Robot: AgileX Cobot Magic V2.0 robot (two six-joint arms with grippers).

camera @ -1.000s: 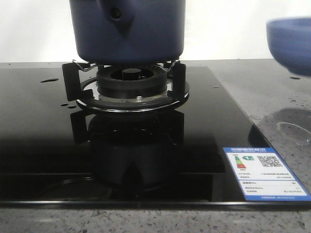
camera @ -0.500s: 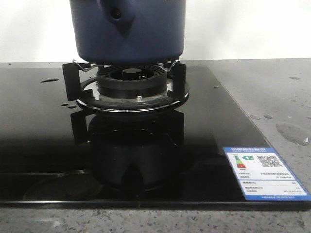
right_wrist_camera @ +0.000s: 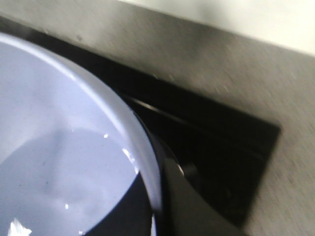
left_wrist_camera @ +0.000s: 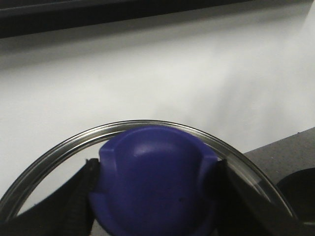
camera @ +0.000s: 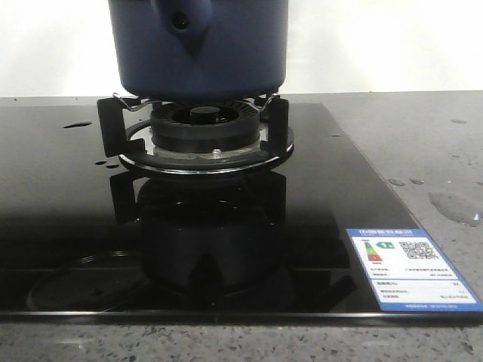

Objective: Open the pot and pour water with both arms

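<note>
The dark navy pot (camera: 198,45) stands on the burner stand (camera: 195,136), its side socket (camera: 181,23) facing the front view; its top is cut off there. No gripper shows in the front view. In the left wrist view my left gripper (left_wrist_camera: 155,196) is shut on the blue knob (left_wrist_camera: 155,172) of a glass lid (left_wrist_camera: 147,125), held in front of a white wall. In the right wrist view my right gripper (right_wrist_camera: 157,206) is shut on the rim of a light blue bowl (right_wrist_camera: 59,123) over the cooktop. Glossy glints of water (right_wrist_camera: 64,196) show inside the bowl.
The black glass cooktop (camera: 68,196) carries a few drops (camera: 75,124) at its left. A thin puddle (camera: 453,205) and drops lie on the grey counter at the right. A label sticker (camera: 411,270) sits at the cooktop's front right corner. A round reflection (camera: 83,279) shows front left.
The blue bowl, at the upper right of the front view 1 s ago, has left that view. A round reflection has sharpened on the cooktop's front left.
</note>
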